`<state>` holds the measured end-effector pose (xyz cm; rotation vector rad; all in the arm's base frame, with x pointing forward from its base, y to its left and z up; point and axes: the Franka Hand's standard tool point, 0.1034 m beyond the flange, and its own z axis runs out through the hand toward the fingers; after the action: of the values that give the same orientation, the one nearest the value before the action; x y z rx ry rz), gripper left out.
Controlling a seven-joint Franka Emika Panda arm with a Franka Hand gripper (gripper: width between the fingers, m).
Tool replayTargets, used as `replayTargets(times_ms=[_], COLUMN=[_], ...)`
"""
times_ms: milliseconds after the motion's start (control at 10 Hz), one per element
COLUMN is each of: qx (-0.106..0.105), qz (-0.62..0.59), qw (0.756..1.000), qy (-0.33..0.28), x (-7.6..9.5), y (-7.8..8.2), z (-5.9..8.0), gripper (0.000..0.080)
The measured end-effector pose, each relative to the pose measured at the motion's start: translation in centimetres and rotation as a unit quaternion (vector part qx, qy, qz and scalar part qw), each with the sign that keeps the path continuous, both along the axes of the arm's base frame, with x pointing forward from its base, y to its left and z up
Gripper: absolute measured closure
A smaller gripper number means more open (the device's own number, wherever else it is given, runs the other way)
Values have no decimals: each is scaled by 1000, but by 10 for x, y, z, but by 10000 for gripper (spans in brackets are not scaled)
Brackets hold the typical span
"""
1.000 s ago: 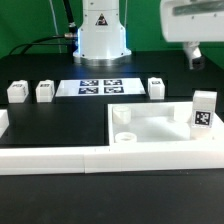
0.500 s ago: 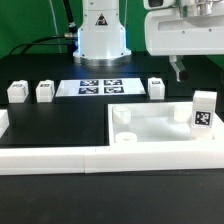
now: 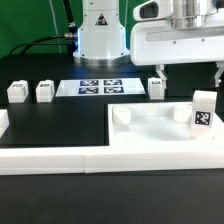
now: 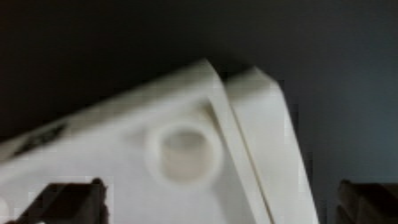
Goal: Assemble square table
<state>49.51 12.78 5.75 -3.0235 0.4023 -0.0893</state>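
The white square table top [image 3: 150,128] lies at the exterior view's right, with a round socket [image 3: 123,116] at its near-left corner. One tagged leg [image 3: 204,110] stands upright at its right edge. Three more legs [image 3: 17,91] [image 3: 45,91] [image 3: 156,87] stand on the black table behind. My gripper [image 3: 189,72] hangs above the top's far right part, open and empty, its fingers [image 3: 160,68] wide apart. In the wrist view the top's corner and a socket [image 4: 182,155] show at the lower left and middle, with black table above and to the right and dark fingertips [image 4: 63,200] at either side.
The marker board [image 3: 98,86] lies flat in front of the robot base [image 3: 101,35]. A long low white border rail [image 3: 100,158] runs along the front and up the exterior view's left side.
The gripper has moved to the exterior view's left and come lower, from the top right corner to above the table top. The parts have not moved.
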Motion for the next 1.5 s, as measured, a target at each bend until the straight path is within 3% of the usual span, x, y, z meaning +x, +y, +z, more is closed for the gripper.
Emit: replayTargets(times_ms=[200, 700, 800, 1000, 1100, 1200, 1500], qx=[-23, -40, -35, -18, -9, -6, 12], qz=[66, 198, 190, 174, 165, 161, 159], qw=[998, 979, 981, 981, 975, 967, 944], qy=[-3, -8, 9, 84, 151, 197, 288], x=[-33, -30, -35, -80, -107, -115, -115], y=[-11, -16, -15, -25, -22, -21, -20], z=[-17, -17, -19, -28, -33, -38, -37], gripper=[151, 151, 151, 151, 151, 151, 151])
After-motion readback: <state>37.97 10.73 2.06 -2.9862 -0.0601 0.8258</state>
